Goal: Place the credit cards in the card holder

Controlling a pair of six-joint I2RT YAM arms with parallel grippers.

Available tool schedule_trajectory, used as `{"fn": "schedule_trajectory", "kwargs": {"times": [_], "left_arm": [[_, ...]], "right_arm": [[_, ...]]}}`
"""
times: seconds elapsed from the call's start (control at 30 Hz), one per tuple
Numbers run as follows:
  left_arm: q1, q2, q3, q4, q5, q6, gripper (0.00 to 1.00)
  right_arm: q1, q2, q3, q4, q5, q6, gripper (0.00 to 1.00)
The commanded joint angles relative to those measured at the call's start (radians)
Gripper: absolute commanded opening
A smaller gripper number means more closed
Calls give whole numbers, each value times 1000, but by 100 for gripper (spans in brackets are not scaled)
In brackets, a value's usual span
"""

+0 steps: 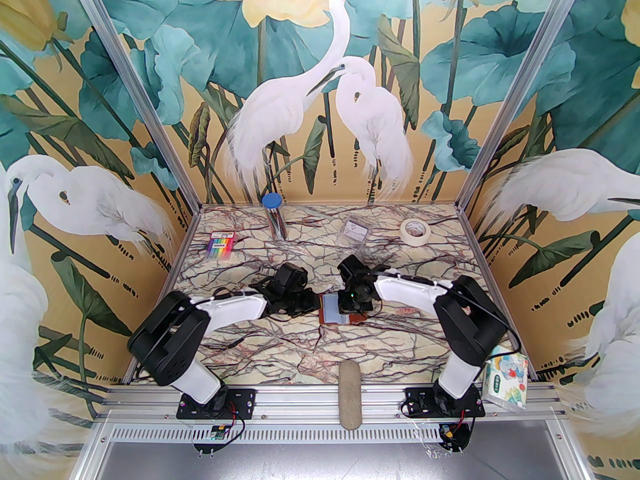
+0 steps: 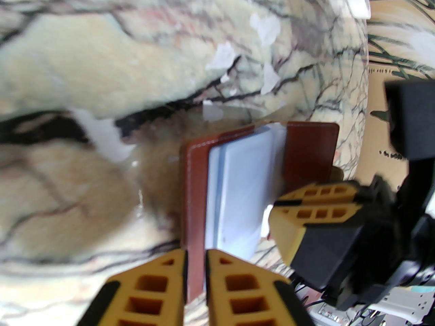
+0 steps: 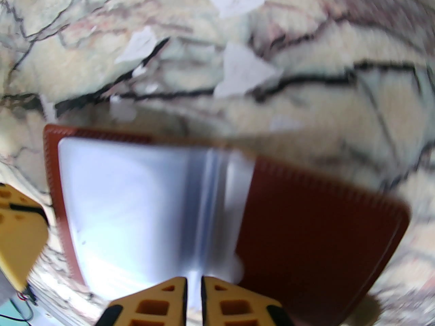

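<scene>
The card holder (image 1: 336,310) is being held open mid-surface (image 1: 280,348) between the two arms, and its right half is being covered by the right arm in the top view. Its brown cover edge is being pinched by the left tool (image 2: 196,267). The pale sleeves (image 3: 136,199) are being pinched by the right tool (image 3: 193,290). The right wrist view is being blurred, so the sleeve contents cannot be made out. Print on the pen pack (image 1: 221,246) and tissue pack (image 1: 506,375) is being left unread, too small.

surface: marbled table (image 1: 260,358) | on it: open card holder (image 1: 332,310), pen pack (image 1: 220,246), blue-capped tube (image 1: 276,220), clear box (image 1: 354,231), tape roll (image 1: 415,230)
</scene>
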Motion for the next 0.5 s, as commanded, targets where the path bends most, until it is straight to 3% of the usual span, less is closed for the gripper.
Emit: {"fn": "schedule_trajectory", "kwargs": {"times": [0.0,0.23,0.47], "left_arm": [[26,-102,-26,-108,-50,24,24],[-2,-150,-19,26,137,10,22],[-51,-2,34,97,146,-17,10]], "right_arm": [[24,-35,-41,96,23,167,17],[32,-1,-56,156,4,204,15],[25,-45,-41,97,42,154,17]]}}
